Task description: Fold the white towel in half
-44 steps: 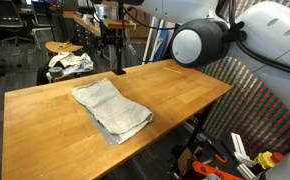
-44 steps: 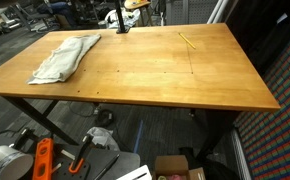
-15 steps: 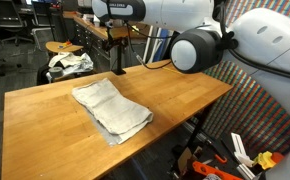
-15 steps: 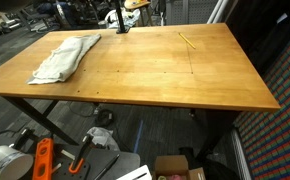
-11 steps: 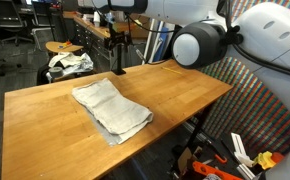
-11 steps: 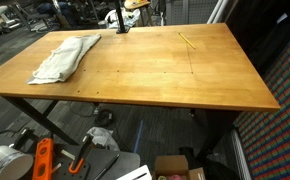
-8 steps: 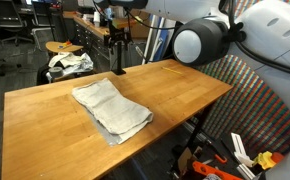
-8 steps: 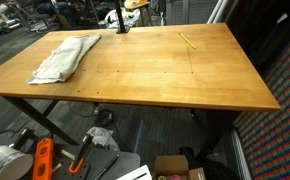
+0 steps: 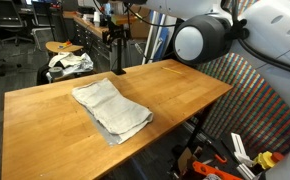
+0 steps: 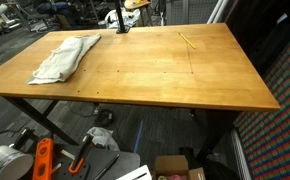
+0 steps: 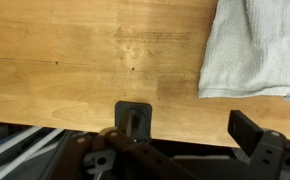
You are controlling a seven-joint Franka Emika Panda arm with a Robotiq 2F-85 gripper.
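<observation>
The white towel (image 9: 112, 108) lies flat on the wooden table (image 9: 45, 125), a long, roughly rectangular cloth of thin, pale grey-white fabric. In that exterior view it runs diagonally across the middle of the tabletop. Its surface is rumpled with soft creases, and a greyer edge shows along its near end. In an exterior view the towel (image 10: 65, 57) sits towards one corner of the table (image 10: 165, 80), with the edges uneven and one end bunched rather than square. In the wrist view only part of the towel (image 11: 255, 45) shows, filling the upper right corner. Its fine woven texture is plain there, and its lower edge stops near the table's edge without hanging over. Nothing rests on it and nothing touches it.

A black post (image 9: 117, 52) stands at the table's far edge, well apart from the towel, and appears in the wrist view as a dark square (image 11: 133, 118). A thin yellow stick (image 10: 188, 41) lies on the bare wood far from the cloth. A smaller white cloth heap (image 9: 70, 63) sits on a seat behind the table.

The gripper (image 11: 167, 145) hangs above the post end of the table, jaws spread wide and holding nothing.
</observation>
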